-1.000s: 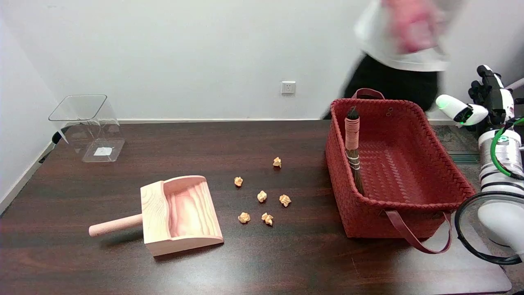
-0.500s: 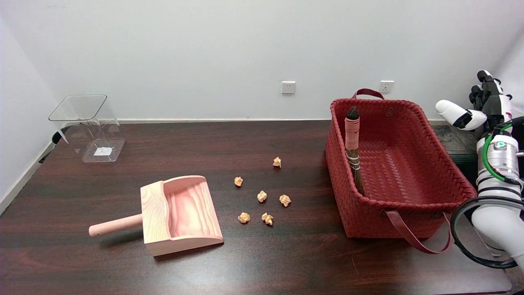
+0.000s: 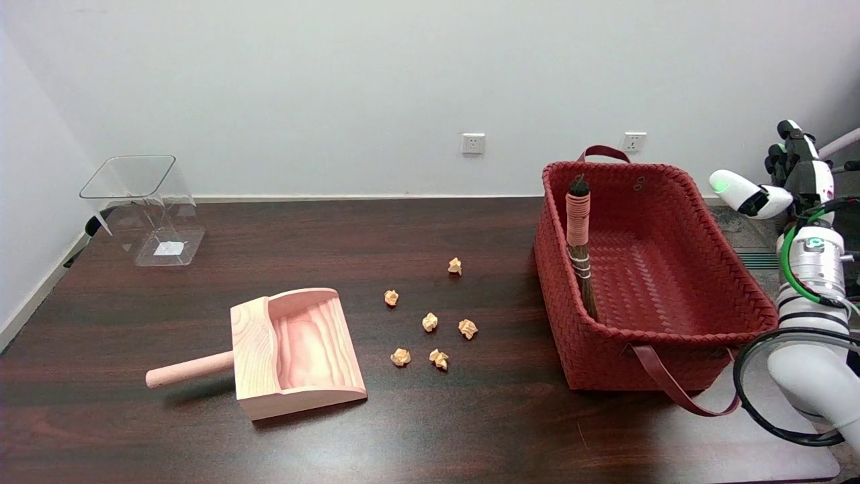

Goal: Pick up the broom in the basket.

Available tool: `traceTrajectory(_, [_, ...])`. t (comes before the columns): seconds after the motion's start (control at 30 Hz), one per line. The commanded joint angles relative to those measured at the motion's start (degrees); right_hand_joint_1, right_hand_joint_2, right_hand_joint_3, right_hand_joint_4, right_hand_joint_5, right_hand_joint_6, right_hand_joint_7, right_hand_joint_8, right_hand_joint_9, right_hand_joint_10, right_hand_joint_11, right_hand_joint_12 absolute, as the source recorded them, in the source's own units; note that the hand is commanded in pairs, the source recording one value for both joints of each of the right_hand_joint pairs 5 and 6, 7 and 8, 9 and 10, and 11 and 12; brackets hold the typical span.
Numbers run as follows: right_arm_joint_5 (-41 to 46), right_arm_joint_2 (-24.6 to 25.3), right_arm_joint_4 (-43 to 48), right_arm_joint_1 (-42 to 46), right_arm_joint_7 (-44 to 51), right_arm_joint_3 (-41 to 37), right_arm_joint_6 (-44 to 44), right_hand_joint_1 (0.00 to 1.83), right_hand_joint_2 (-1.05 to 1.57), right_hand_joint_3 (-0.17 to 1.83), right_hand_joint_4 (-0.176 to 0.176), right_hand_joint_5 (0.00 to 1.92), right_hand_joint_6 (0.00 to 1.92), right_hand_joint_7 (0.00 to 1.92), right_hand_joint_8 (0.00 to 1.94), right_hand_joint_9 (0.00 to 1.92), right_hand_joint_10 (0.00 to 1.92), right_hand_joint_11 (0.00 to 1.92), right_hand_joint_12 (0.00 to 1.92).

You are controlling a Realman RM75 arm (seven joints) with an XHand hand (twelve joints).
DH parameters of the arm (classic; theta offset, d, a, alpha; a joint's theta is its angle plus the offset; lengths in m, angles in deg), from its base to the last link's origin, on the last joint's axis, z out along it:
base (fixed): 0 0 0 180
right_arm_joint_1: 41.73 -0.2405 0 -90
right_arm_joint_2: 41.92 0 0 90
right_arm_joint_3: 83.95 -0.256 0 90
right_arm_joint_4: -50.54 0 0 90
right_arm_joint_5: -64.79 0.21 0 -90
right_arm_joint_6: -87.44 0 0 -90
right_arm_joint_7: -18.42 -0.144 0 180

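A small broom (image 3: 579, 235), its handle wrapped in pink cord above dark bristles, leans upright against the inside of the left wall of the red woven basket (image 3: 672, 334). The basket stands on the right side of the dark table. My right hand (image 3: 787, 176) is raised in the air beyond the basket's far right corner, well apart from the broom. It holds nothing, and its thumb sticks out to the left away from the other fingers.
A wooden dustpan (image 3: 295, 351) lies front left, with several crumpled paper balls (image 3: 430, 322) between it and the basket. A clear plastic bin (image 3: 144, 208) stands at the far left. The basket's strap handle (image 3: 678, 393) hangs over the front.
A person standing behind the basket one second ago has left the view. My right arm has hardly moved; broom and basket have not moved.
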Motion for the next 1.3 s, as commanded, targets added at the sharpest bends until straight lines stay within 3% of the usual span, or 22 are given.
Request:
traceTrajectory(0.03, [-2.66, 0.45, -5.41, 1.49, -0.21, 2.0, -0.32, 1.06, -0.6, 1.16, 0.0, 0.12, 0.12, 0.02, 0.02, 0.12, 0.12, 0.12, 0.12])
traceTrajectory(0.67, [-11.42, 6.17, -20.61, 14.07, 1.05, -3.25, 0.72, 1.07, -0.61, 1.1, 0.0, 0.1, 0.1, 0.05, 0.05, 0.1, 0.1, 0.1, 0.1])
traceTrajectory(1.13, [-16.17, 5.38, -23.9, 15.63, 0.84, 4.61, 2.99, 1.09, -0.74, 1.17, 0.0, 0.0, 0.0, 0.05, 0.05, 0.0, 0.0, 0.0, 0.0])
traceTrajectory(1.3, [-16.02, 4.18, -24.63, 13.85, 1.56, 6.23, -3.11, 1.09, -0.75, 1.17, 0.0, 0.0, 0.0, 0.06, 0.06, 0.0, 0.0, 0.0, 0.0])
